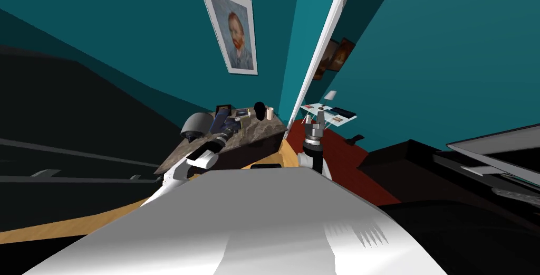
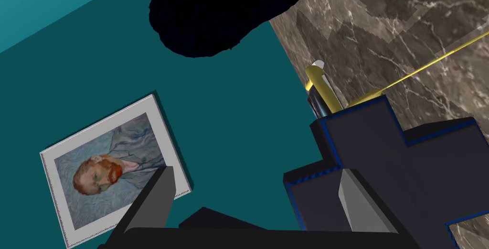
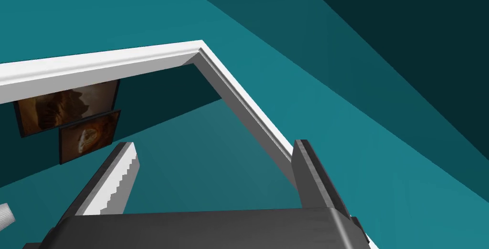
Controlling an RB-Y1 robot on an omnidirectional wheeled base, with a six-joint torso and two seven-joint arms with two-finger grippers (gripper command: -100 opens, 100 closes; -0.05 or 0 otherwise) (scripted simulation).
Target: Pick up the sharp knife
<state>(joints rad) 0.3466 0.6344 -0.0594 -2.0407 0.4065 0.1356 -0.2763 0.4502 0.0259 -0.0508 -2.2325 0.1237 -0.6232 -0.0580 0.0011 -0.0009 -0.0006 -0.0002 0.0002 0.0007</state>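
A dark blue stepped block (image 2: 401, 165) stands on a brown marble tabletop (image 2: 391, 26). From its top rises a gold and silver handle (image 2: 321, 86), which looks like the knife's; no blade shows. My left gripper (image 2: 255, 172) is open just short of the block, and one of its fingers (image 2: 356, 200) stands in front of the block's face. In the head view the left gripper (image 1: 232, 125) reaches over the marble table (image 1: 258, 129) to the block (image 1: 220, 121). My right gripper (image 1: 318, 121) is raised beside the doorway, open and holding nothing (image 3: 212, 153).
On the table stand a grey dome (image 1: 196, 124), a black rounded object (image 1: 259, 109), a pale cup (image 1: 270, 112) and a small frame (image 1: 223, 107). A thin yellow strip (image 2: 430, 62) lies across the marble. Beyond the white door frame (image 1: 316, 60) is a low white table (image 1: 329, 113).
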